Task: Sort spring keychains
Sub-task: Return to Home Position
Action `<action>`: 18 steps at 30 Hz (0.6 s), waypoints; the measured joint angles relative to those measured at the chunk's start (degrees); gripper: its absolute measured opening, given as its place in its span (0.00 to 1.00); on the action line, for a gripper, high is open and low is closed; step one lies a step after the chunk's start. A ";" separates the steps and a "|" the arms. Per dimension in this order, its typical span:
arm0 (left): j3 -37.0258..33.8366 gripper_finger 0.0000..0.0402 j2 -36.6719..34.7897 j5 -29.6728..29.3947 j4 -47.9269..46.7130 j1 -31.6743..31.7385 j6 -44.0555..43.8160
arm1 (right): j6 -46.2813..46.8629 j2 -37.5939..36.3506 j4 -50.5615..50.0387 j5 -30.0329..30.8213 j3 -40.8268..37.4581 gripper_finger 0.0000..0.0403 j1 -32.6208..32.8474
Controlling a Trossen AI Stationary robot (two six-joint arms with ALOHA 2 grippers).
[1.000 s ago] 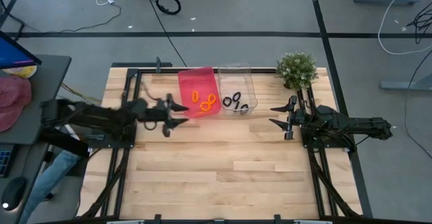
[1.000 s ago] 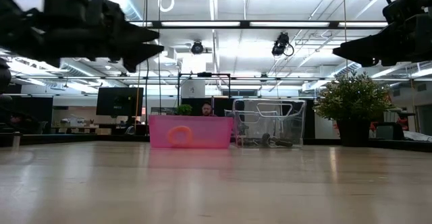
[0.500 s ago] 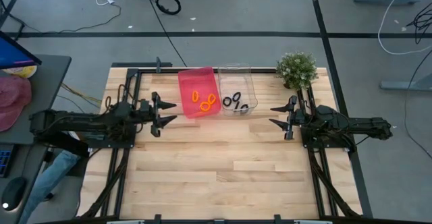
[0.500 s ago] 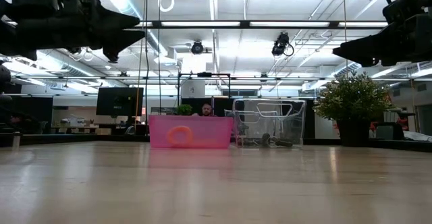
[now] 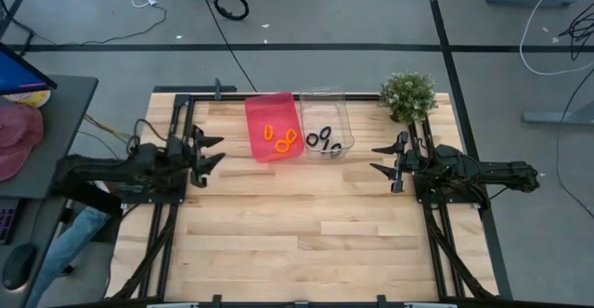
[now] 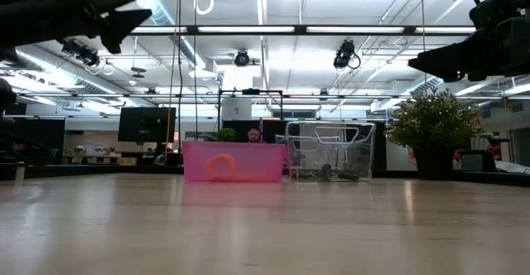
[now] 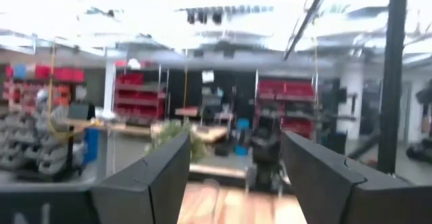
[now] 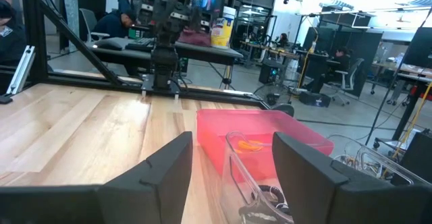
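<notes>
Left gripper (image 5: 212, 150), fingers spread and empty, hangs above the counter (image 5: 306, 224) at 9 o'clock in the overhead view, pointing toward the centre. Right gripper (image 5: 382, 159), likewise parted and holding nothing, faces it from 3 o'clock. At 12 o'clock two bins stand side by side: the red bin (image 5: 252, 113) holds the orange spring keychains (image 5: 281, 138), and the transparent bin (image 5: 321, 95), on its 3 o'clock side, holds the black spring keychains (image 5: 325, 141). A potted plant (image 5: 408, 95) sits at the counter's 1 o'clock corner.
</notes>
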 joint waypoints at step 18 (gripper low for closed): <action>1.63 0.59 -12.06 6.24 -10.82 -0.92 -0.95 | 0.00 0.00 0.00 0.00 0.00 0.52 0.01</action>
